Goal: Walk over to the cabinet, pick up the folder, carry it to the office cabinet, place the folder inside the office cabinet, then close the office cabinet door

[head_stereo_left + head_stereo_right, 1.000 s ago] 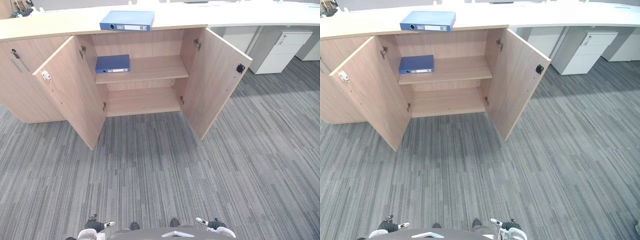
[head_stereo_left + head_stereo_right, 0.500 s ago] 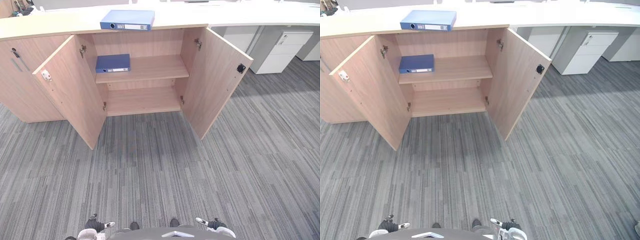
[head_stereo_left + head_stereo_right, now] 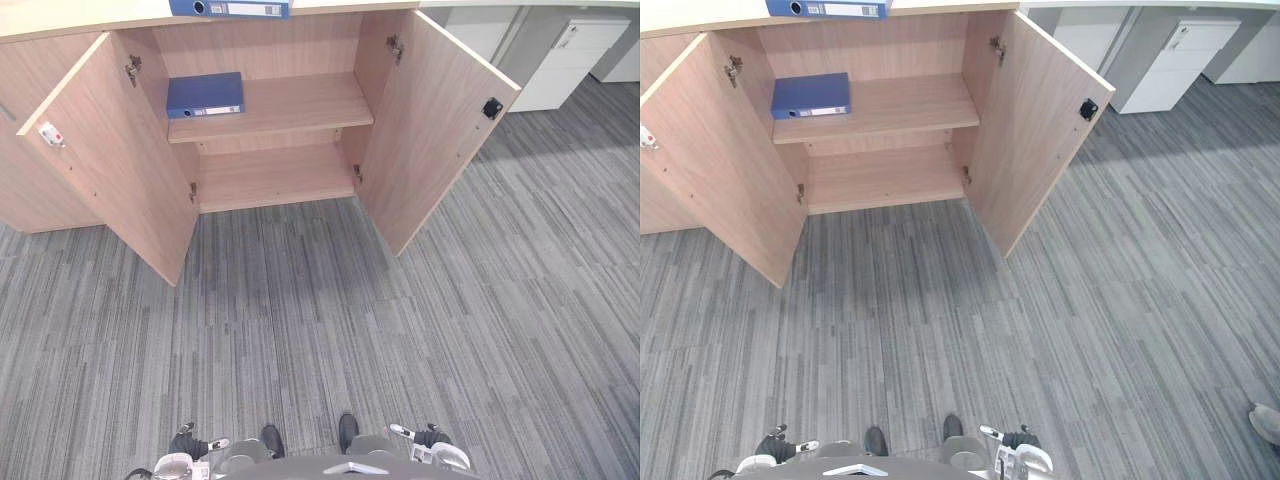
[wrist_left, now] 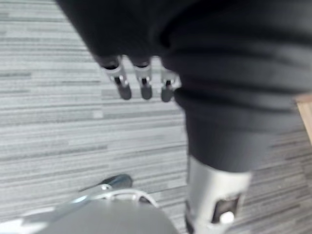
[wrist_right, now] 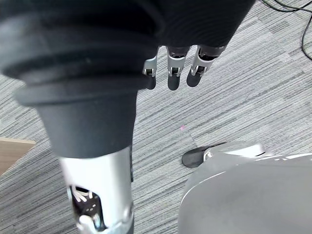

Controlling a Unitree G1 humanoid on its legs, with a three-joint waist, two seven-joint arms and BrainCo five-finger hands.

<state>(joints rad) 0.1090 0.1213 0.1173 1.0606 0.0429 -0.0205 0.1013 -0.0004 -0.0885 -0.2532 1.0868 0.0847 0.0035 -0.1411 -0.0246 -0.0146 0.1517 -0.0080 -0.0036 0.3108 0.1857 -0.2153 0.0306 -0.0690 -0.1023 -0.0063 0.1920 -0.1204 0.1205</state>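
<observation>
**deskjockey:** Closer than a second ago. The whole view has been shifted forward and down, so it's the camera that got moved, not the furniture. Nothing in the cabinet (image 3: 270, 180) looks to have been touched. One light-blue folder (image 3: 230, 8) is seen lying flat on the counter (image 3: 60, 18), right above the opening and half cut off by the frame edge. One darker folder (image 3: 205, 94) is laid flat on the upper shelf (image 3: 300, 100), over on the left.

**binderfan:** And the hands?

**deskjockey:** Both are hung low, well apart from everything. On the left hand (image 4: 145, 80) and the right hand (image 5: 173, 68) the fingers are loose and nearly straight. Nothing is held.

**binderfan:** ok, so the pickup is not yet begun. The light-blue folder is probably the one meant, since the other is already inside. Handling guess: stiff board covers, not fragile. Weight can't be told, as the filling is hidden. A smooth, slippery cover should be expected.

**deskjockey:** Agreed. If only the top cover is taken, it'll likely flop open. Both covers should be squeezed together, best near the spine, which is turned toward the robot. Or it could be clamped between two hands along its long edges.
</observation>
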